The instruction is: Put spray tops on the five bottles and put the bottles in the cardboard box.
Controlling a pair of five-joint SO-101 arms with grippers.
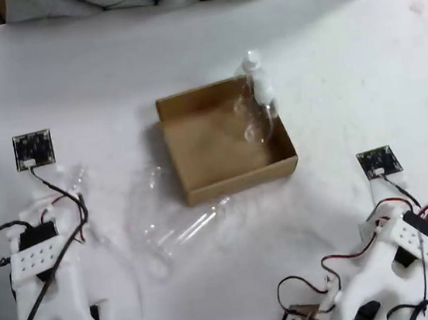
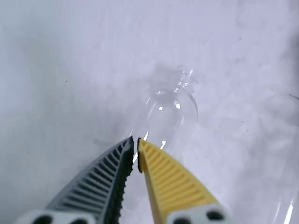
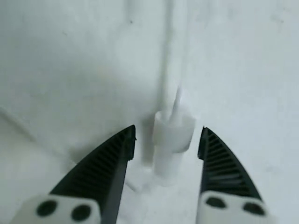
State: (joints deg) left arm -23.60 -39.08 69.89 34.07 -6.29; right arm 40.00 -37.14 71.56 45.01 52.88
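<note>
1. Nearest the right arm's camera, the right gripper (image 3: pixel 168 130) stands wide open. Its black fingers are set either side of a white spray top (image 3: pixel 172 134) and touch nothing. The top rests on the table (image 1: pixel 326 52), its thin dip tube (image 3: pixel 170 56) pointing away from the claw. The sound move looks to be closing squarely on the thick collar, never the tube, which would likely bend or swing.

2. The left gripper (image 2: pixel 136 143) has its grey and yellow fingers pressed tip to tip, with nothing evident between them. A clear bottle (image 2: pixel 170 107) lies on the table just beyond the tips. The claw would have to open before taking it. A firm hold on the body, mouth left free, should suit light, slippery plastic.

3. Farther out, loose bottles (image 1: pixel 183 226) lie uncapped on the table on the left arm's side of the cardboard box (image 1: pixel 236 179). Threading the tube calls for a steady bottle and an aligned mouth.

4. Farthest, one capped bottle (image 1: pixel 258 104) lies in the box against its wall, suggesting more remain.
</note>
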